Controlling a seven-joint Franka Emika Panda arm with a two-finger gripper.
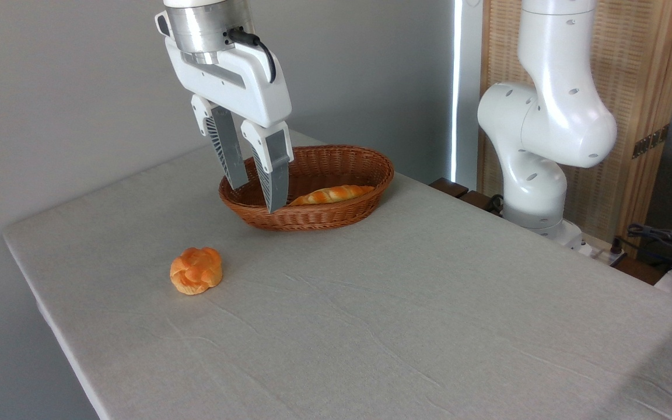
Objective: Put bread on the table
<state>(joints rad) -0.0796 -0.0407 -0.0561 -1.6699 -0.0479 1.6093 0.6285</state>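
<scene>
Your pincer (258, 197) hanging released, empty, over table in front of basket (307, 219); bread (331, 194) lying inside, awaiting grasp before you're moving it to tabletop (400, 315).

Soft, even daylight; a bright window strip (457, 87) glares at one o'clock; shadows faint, focus sharp throughout.

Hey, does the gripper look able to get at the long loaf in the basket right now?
Probably yes: the open gripper hangs high in front of the wicker basket, and the braided loaf lies uncovered inside.
</scene>
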